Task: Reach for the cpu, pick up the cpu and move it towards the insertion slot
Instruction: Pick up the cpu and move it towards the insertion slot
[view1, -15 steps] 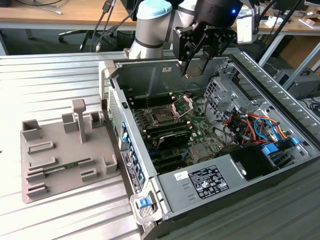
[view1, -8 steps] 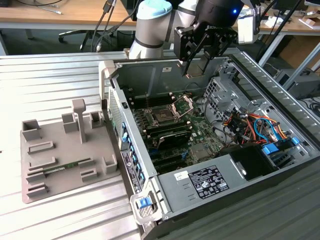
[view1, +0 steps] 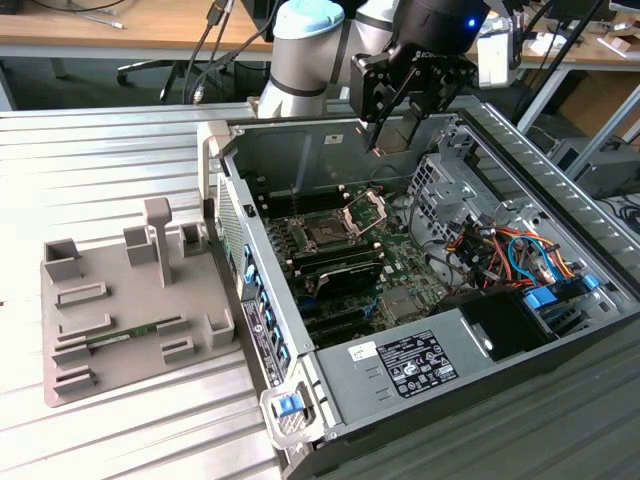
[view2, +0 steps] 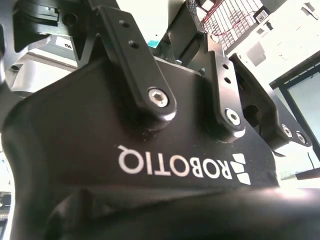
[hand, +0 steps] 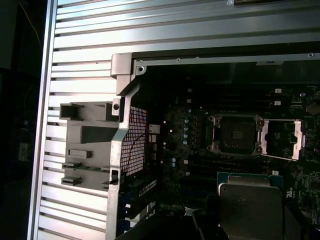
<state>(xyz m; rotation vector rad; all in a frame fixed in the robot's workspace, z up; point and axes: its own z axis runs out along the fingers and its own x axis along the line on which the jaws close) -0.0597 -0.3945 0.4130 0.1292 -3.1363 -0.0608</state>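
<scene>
The gripper (view1: 383, 140) hangs above the open case (view1: 480, 130), clamped on the cpu (hand: 250, 202), which shows close under the first wrist view. Keep the cpu level and square to the slot (view1: 327, 233), whose frame (view1: 368, 212) stands hinged open beside it.

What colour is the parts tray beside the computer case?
Plain grey, the parts tray shows best in the exterior view, lying on the ribbed metal table.

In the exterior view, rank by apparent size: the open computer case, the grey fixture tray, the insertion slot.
1. Computer case, by far the largest.
2. Grey fixture tray, clearly smaller.
3. Insertion slot, the smallest, deep inside the case.
</scene>
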